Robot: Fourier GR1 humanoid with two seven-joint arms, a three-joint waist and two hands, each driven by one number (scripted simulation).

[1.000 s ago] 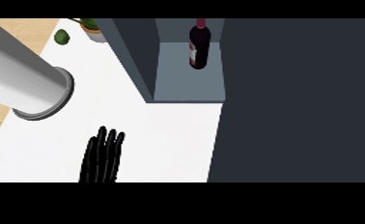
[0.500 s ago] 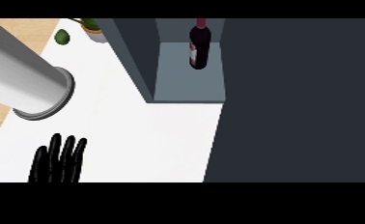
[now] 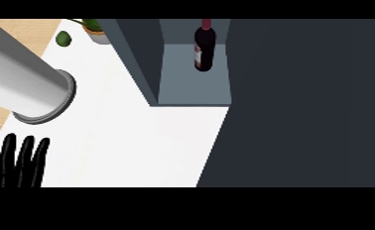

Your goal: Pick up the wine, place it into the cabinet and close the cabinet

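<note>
A wine bottle [image 3: 204,45] stands upright inside the open cabinet [image 3: 139,55] at the far side of the white counter [image 3: 132,140], seen from the head view. The bottle is dark, with a red cap and a pale label. It rests on the compartment's grey-blue floor, toward the back and close to its right side. A wide dark panel [image 3: 293,100] fills the scene's right, running from the far edge to the near edge and meeting the compartment just beside the bottle. The cabinet's left wall rises between the bottle and the rest of the counter.

The robot's left hand [image 3: 22,162] shows at the near left corner, well apart from the cabinet. Its black fingers are straight, close together and pointing toward the far side, and they hold nothing. A large grey cylinder [image 3: 33,92] slants in from the left edge just beyond the hand, its round end facing the counter. At the far left, a small green fruit [image 3: 64,38] lies near a potted plant [image 3: 93,26], beside a strip of wooden surface [image 3: 22,28].
</note>
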